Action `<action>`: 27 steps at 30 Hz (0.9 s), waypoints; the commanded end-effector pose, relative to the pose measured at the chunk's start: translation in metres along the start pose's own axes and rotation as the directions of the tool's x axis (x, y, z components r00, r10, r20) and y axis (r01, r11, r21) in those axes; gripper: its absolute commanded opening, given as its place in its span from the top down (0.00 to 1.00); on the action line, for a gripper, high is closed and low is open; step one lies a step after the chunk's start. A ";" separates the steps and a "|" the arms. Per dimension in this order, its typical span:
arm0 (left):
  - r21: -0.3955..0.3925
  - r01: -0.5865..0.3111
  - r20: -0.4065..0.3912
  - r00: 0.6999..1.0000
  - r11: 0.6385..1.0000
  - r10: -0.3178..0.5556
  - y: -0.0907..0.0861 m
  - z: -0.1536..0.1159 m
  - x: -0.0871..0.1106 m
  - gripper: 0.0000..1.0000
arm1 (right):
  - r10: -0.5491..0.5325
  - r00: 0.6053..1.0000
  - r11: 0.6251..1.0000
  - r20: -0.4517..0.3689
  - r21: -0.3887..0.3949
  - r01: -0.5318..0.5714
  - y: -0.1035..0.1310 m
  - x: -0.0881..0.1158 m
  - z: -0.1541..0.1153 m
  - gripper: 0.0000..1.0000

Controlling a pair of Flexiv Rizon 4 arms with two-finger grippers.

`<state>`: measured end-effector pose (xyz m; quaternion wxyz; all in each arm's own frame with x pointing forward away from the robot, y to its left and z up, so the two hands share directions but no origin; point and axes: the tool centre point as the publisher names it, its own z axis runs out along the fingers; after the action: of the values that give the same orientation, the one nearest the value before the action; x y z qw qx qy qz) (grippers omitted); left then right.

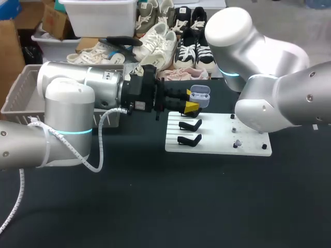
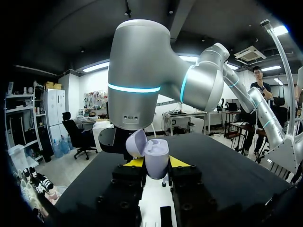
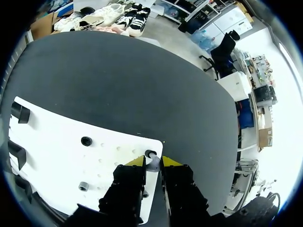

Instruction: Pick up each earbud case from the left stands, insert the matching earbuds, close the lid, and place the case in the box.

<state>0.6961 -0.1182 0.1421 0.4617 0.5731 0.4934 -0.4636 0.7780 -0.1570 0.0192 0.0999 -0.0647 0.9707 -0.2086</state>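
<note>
Holding the open earbud case (image 2: 156, 158) pinched in left jaws above the white board (image 1: 220, 147); nipping an earbud (image 3: 152, 163) at its corner in right jaws. Could slip askew from so narrow a pinch, then jam at the socket

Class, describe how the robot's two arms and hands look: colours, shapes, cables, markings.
Left arm and right arm: silver-grey tubes, rounded white joint caps, thin glowing cyan rings. A white coiled cable trails the left one. Left hand and right hand: blocky black, two yellow-tipped fingers.
</note>
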 end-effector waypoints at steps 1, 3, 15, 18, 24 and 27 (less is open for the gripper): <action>0.000 -0.001 0.002 1.000 1.000 0.001 0.000 0.000 0.000 1.00 | 0.011 1.000 1.000 0.007 0.001 -0.011 -0.002 0.006 -0.005 1.00; 0.000 -0.001 0.002 1.000 1.000 0.001 0.000 0.000 0.000 1.00 | 0.024 1.000 1.000 0.017 -0.006 -0.024 -0.004 0.007 -0.008 1.00; 0.000 -0.001 0.002 1.000 1.000 0.001 0.000 0.000 0.000 1.00 | 0.047 0.996 0.999 0.076 -0.024 -0.045 -0.016 0.028 -0.058 1.00; 0.000 -0.001 0.002 1.000 1.000 0.001 0.000 0.000 0.000 1.00 | 0.042 0.994 0.998 0.103 -0.046 -0.037 -0.014 0.035 -0.090 1.00; 0.000 -0.001 0.002 1.000 1.000 0.001 0.000 0.000 0.000 1.00 | 0.018 0.984 0.998 0.176 -0.065 -0.007 -0.009 0.043 -0.149 1.00; 0.000 -0.001 0.002 1.000 1.000 0.001 0.000 0.000 0.000 1.00 | 0.001 0.978 0.998 0.210 -0.059 0.012 -0.006 0.047 -0.175 1.00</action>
<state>0.6961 -0.1182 0.1421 0.4617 0.5732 0.4934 -0.4636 0.7257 -0.1084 0.1408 0.1552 -0.0847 0.9692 -0.1713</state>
